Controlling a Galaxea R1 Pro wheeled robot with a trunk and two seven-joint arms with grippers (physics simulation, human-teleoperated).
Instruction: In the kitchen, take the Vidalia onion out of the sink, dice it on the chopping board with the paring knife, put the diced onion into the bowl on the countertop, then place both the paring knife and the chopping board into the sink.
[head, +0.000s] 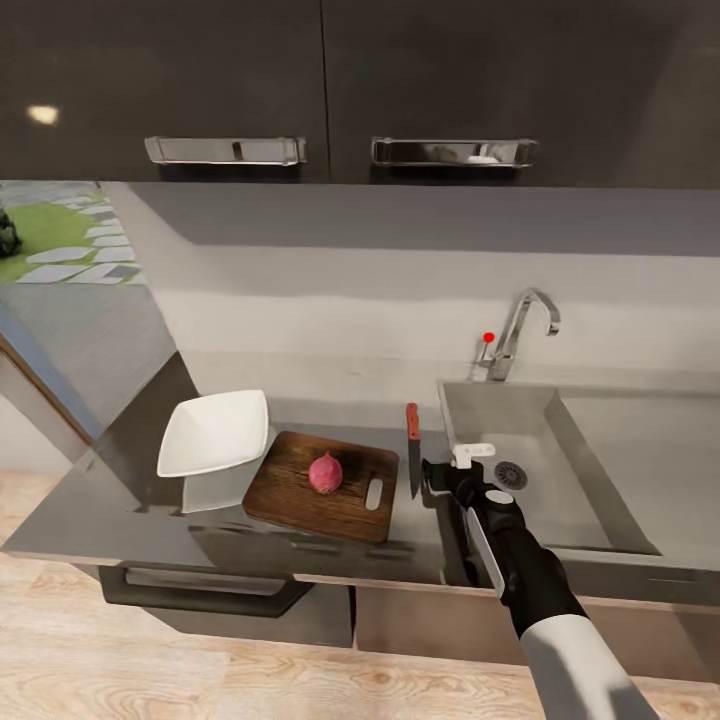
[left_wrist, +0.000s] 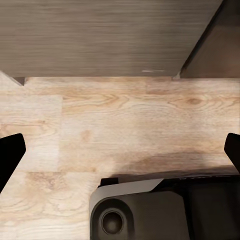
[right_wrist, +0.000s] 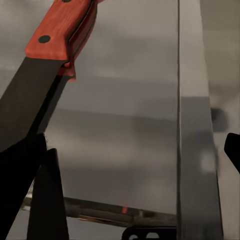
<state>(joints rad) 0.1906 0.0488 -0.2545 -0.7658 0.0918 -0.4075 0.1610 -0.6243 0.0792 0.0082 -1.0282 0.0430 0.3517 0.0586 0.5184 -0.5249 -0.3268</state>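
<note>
No readable text, no labels, no brand marks, no numbers, no signs on any surface in the head view or either wrist view

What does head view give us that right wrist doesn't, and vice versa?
Head view: the onion sitting on the board, the white bowl beside it, the sink with its tap, and the right gripper next to the knife.
Right wrist: the knife's handle rivets up close, and the gripper's fingers spread wide.
Both: the knife lying on the countertop, not gripped.
</note>
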